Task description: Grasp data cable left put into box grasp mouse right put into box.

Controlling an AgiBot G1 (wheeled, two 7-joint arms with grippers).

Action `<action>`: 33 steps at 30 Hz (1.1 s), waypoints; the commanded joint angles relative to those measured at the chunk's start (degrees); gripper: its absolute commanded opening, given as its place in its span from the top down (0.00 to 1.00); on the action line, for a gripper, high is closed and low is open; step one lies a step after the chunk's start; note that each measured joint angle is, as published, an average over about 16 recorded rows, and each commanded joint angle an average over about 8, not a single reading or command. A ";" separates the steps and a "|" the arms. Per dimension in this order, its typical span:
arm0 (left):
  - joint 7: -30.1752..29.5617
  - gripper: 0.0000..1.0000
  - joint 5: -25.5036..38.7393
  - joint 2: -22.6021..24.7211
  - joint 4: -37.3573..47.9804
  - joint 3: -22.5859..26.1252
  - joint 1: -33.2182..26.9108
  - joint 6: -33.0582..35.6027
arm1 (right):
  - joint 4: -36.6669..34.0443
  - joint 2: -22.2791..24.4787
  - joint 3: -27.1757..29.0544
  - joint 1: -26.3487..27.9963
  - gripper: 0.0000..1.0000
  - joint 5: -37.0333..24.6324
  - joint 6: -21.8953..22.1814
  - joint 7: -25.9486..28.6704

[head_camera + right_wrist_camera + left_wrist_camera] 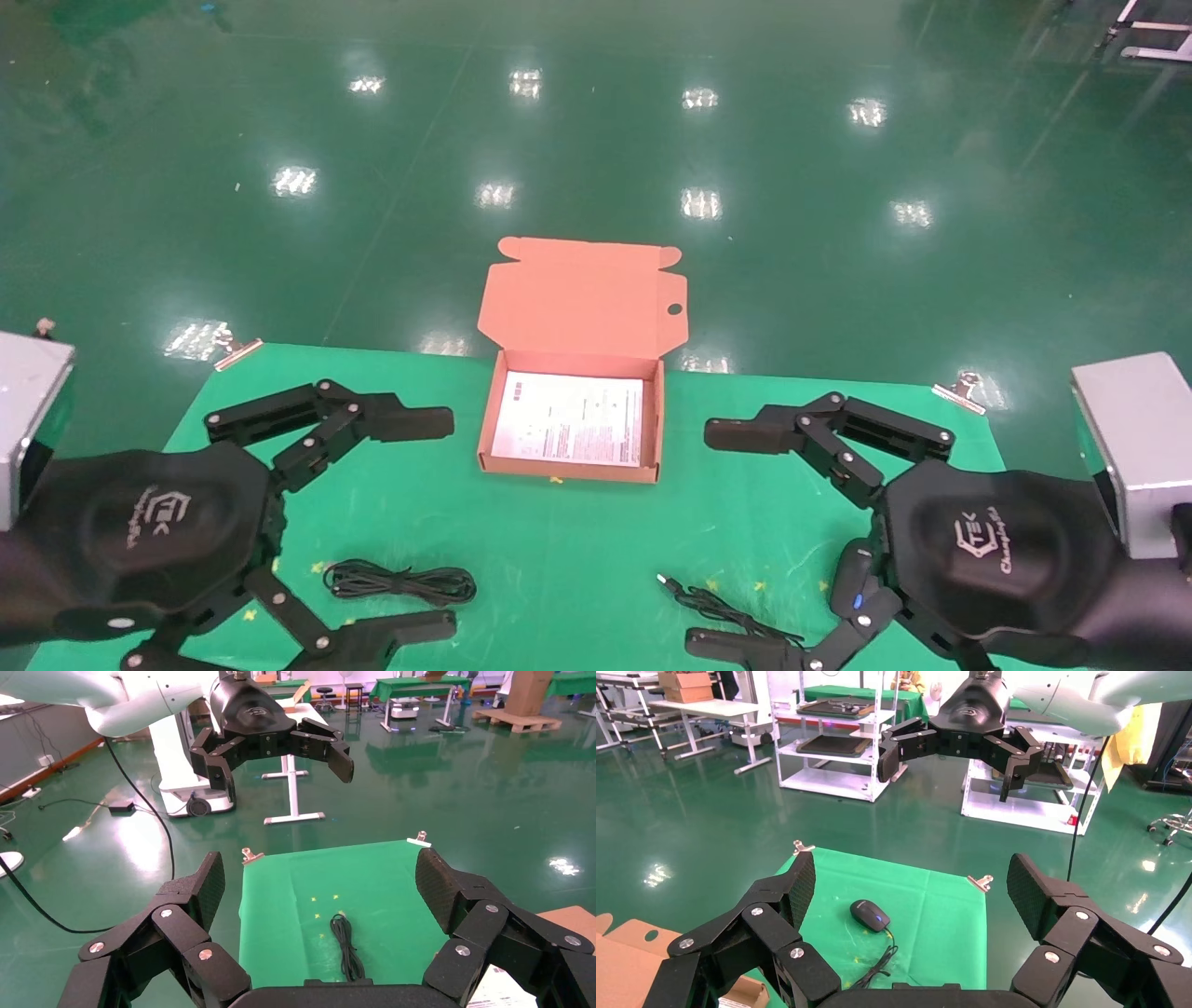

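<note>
Left gripper [424, 524]: at the left of the green mat [559, 540], raised above it, jaws spread wide, holding nothing. One finger reaches toward the box, the other lies along the near edge; the cable sits below the gap between them. Its own wrist view shows both fingers [800, 888] apart with the mouse and its cord on the mat between.

Cable [400, 583]: thin black coil, slim and elongated, flat on the mat at near left, well apart from the box. Also seen from the right wrist [344, 948], lying bundled on the cloth.

Box [570, 466]: shallow orange-brown cardboard, at the mat's far middle, between the two grippers. Lid [582, 298] hinged open and standing back, a round hole near its right edge. White printed sheet [570, 419] covers the base; nothing else inside.

Mouse [852, 578]: small, black, at near right, largely hidden under the right gripper in the head view; a blue light shows on it. Seen whole from the left wrist [869, 914], upright on the mat. Its cord [717, 606] trails left, ending in a plug.

Right gripper [719, 539]: at the right of the mat, raised, jaws spread wide, holding nothing.

Clips [959, 387]: metal, at the mat's far corners.
</note>
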 commanded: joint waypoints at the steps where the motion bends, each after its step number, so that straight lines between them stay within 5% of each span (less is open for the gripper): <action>1: 0.00 0.00 0.00 0.00 0.00 0.00 0.00 0.00 | 0.00 0.00 0.00 0.00 0.00 0.00 0.00 0.00; 33: -0.56 0.00 2.38 -0.23 -0.18 1.14 -0.95 0.35 | 0.78 0.89 -0.82 1.01 0.00 -2.72 -0.35 0.02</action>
